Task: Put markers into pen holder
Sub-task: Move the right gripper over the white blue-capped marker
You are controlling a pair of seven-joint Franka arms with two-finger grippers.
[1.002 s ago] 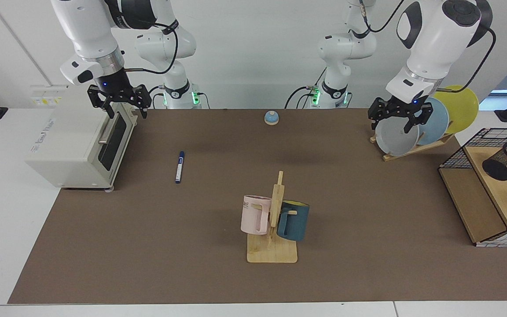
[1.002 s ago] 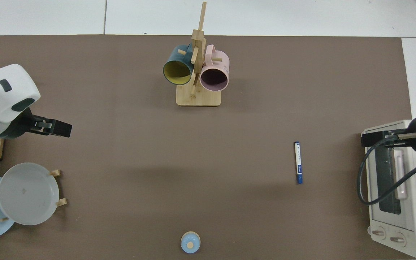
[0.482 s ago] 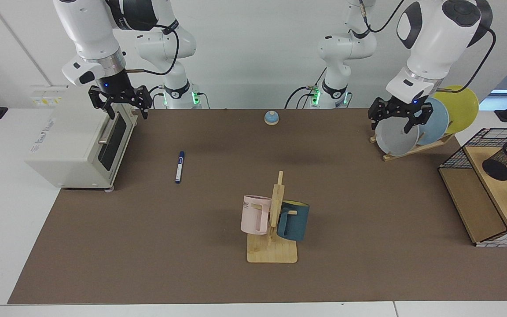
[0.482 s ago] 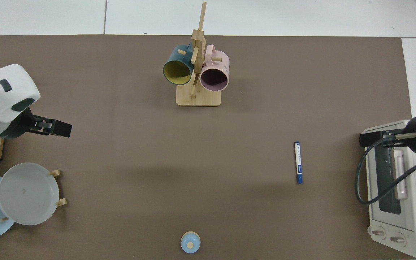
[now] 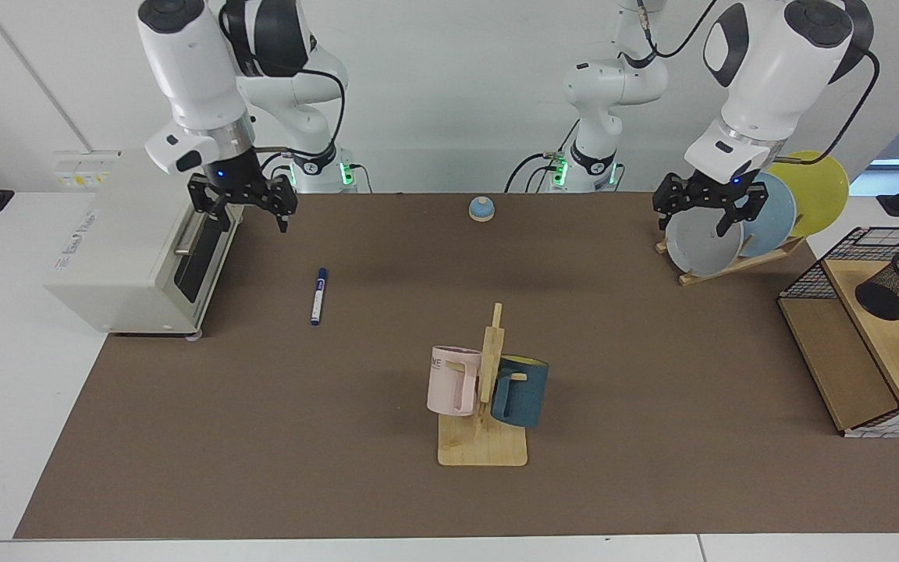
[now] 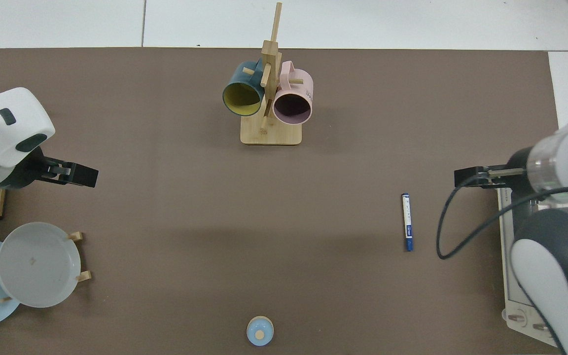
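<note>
Swung out from above the toaster oven point(image 5: 137, 250) since the earlier frames, the right gripper point(image 5: 244, 204) now hangs over the mat's edge just inboard of the oven door, fingers spread and pointing down with nothing between them. Outward from it, the marker point(image 5: 318, 297) lies flat on the brown mat point(image 5: 340, 437), nearer the camera and a little toward the table's middle in the facing view; the top view shows the same gap, with the gripper point(image 6: 472, 176) off to one side of the pen point(image 6: 407, 222) and not yet over it. The marker's long axis runs roughly from the robots' side toward the camera side, the blue cap at the robots' end, so the spread fingers would need to straddle it across its width, which, judging from how they are turned now, may call for little or no wrist rotation. This arm is plainly the nearer one. The left gripper point(image 5: 705, 204), fingers also apart and empty, waits above the plate rack point(image 5: 730, 261), well away from the pen. The pen holder point(image 5: 898, 285) stands upright on the wooden shelf of the wire basket point(image 5: 847, 312) at the far end of the table from the marker, close to the left arm and well apart from the right one. The likely next move is a short reach forward and a descent onto the marker's middle; carrying it the whole way across looks long for this arm alone.
</note>
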